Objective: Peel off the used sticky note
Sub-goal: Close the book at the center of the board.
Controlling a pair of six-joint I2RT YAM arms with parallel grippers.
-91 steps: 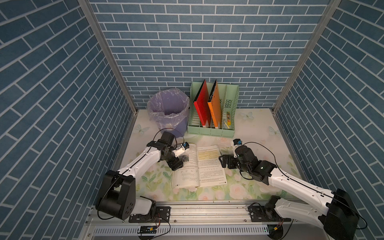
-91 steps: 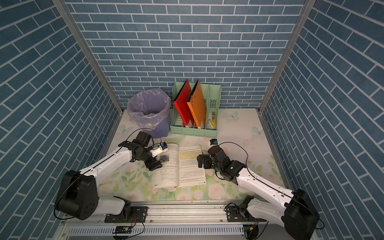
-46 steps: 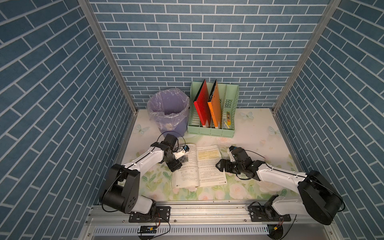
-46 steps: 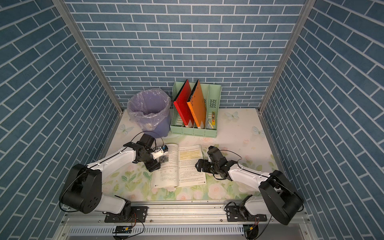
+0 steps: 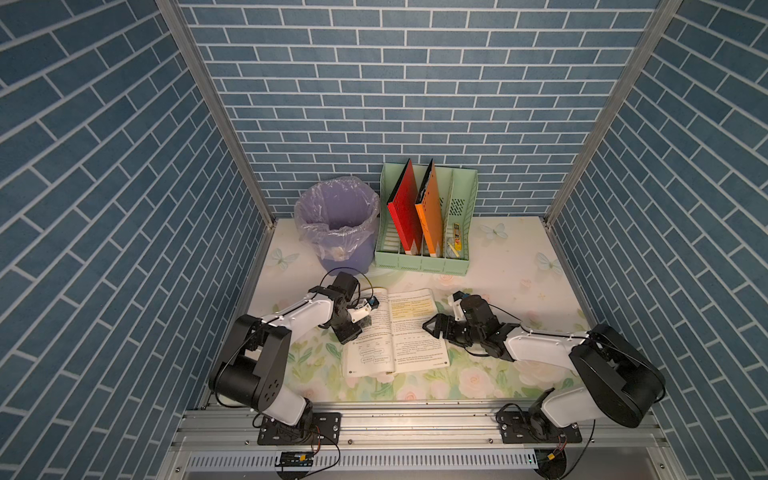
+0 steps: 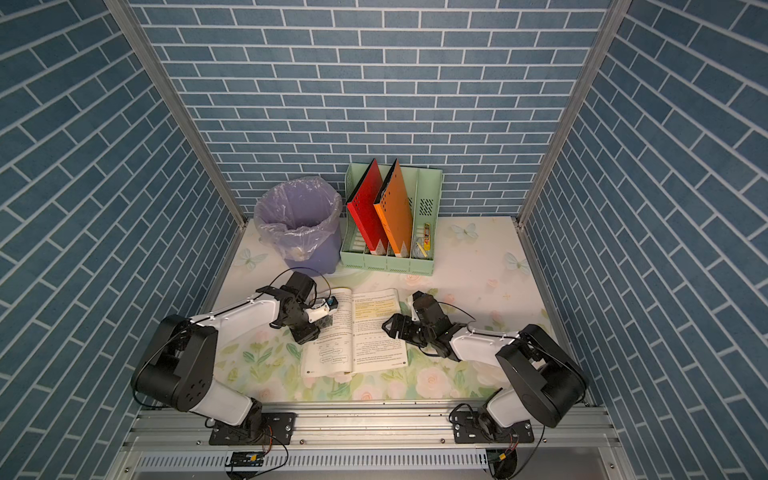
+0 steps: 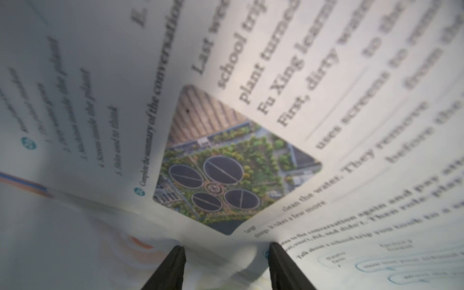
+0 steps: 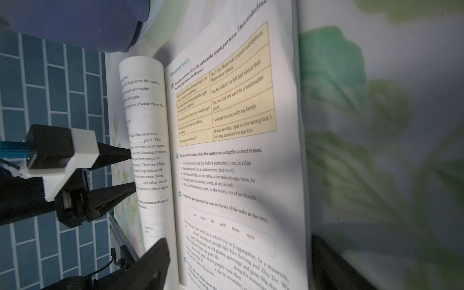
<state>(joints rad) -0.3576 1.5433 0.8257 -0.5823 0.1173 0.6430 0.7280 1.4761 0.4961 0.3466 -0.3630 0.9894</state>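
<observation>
Open book (image 5: 399,336) lying flat on the table (image 5: 519,266), nearest the arm bases. Left end effector (image 8: 133,168): jaws apart, tips at the edge of the curled left leaf (image 8: 143,100), which stands raised off the pages below; not closed on it. Right end effector (image 8: 238,238): jaws wide apart, straddling the right page, gripping nothing. Note: not visible on either exposed page. The yellow block on the right page is printed, so the note presumably lies on a hidden leaf. Expected handling: thin, light, limp paper held by a weak glue strip and easily creased. It is best taken at the free edge opposite the strip and peeled low, with the page pinned. Beyond: bin (image 5: 345,257) and rack (image 5: 422,264).
</observation>
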